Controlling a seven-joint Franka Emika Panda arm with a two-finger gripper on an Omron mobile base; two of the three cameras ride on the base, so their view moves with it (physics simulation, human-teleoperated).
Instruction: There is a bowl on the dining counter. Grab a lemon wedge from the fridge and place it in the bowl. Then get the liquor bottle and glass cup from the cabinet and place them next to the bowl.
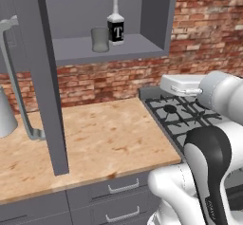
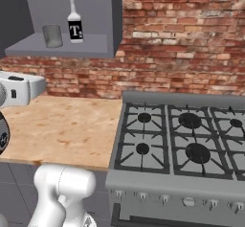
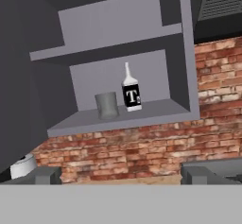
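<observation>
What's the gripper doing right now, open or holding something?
Gripper: open, holding nothing; liquor bottle and glass cup sit on the cabinet shelf.

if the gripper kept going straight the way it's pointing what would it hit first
Probably the glass cup or the liquor bottle beside it on the cabinet shelf. The open gripper looks toward them from below shelf level, so it might meet the shelf's front edge first; depth is hard to judge.

We're in a kitchen: a gas stove point(image 2: 179, 144) with black burner grates sits beside a wooden worktop point(image 1: 95, 143), drawers point(image 1: 114, 195) below it and a red brick wall point(image 2: 182, 44) behind. Up ahead of the jaws, an open grey cabinet point(image 3: 142, 112) shelves a bottle point(image 3: 131, 90) and a glass point(image 3: 107, 105).
</observation>
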